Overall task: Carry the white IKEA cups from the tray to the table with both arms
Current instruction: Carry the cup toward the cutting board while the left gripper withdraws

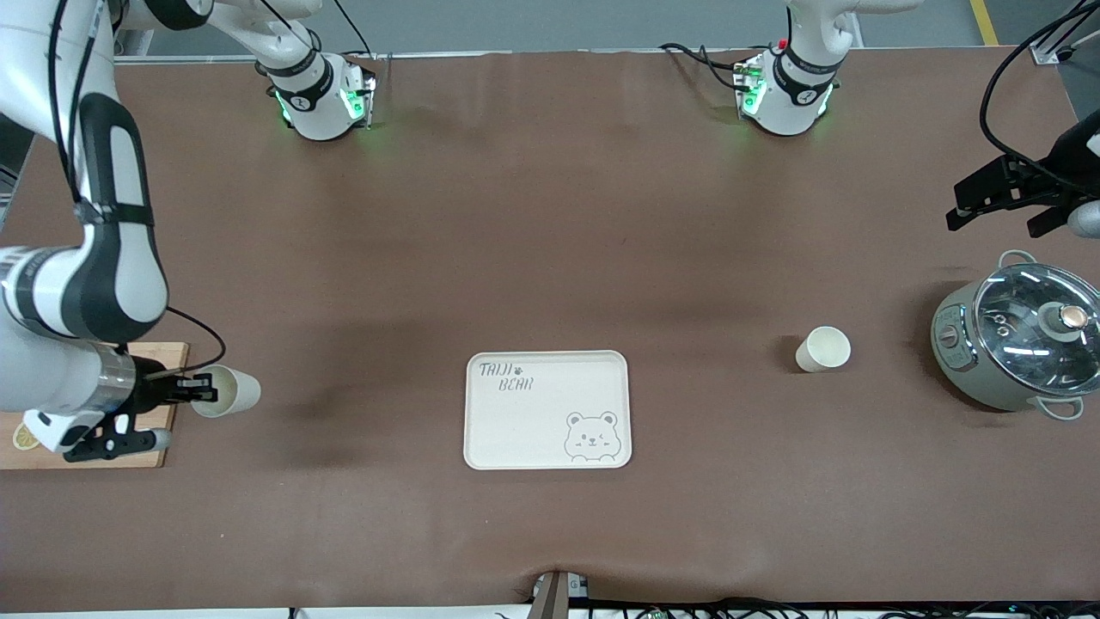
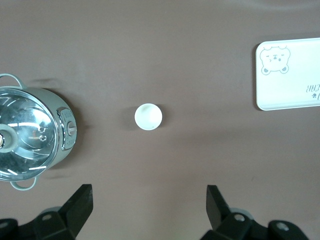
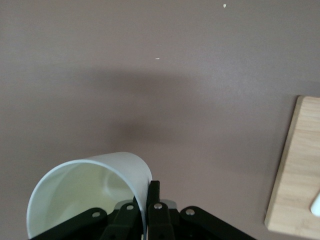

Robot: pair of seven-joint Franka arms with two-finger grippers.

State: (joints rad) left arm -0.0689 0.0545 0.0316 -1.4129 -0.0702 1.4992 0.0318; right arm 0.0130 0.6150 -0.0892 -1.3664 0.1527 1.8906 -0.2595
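Observation:
One white cup (image 1: 823,349) stands upright on the brown table between the bear-printed tray (image 1: 547,409) and the grey pot (image 1: 1018,335). In the left wrist view the cup (image 2: 148,116) lies below my open, empty left gripper (image 2: 150,205). In the front view that gripper (image 1: 997,219) hangs above the table at the left arm's end. My right gripper (image 1: 202,389) is shut on the wall of the second white cup (image 1: 230,391), one finger inside the rim and one outside. It holds the cup tilted on its side beside the wooden board. The right wrist view shows this cup (image 3: 85,190) pinched at its rim.
A wooden board (image 1: 94,404) lies at the right arm's end, under the right wrist; it also shows in the right wrist view (image 3: 297,170). The lidded pot (image 2: 30,132) stands near the left arm's end. The tray (image 2: 290,75) lies mid-table.

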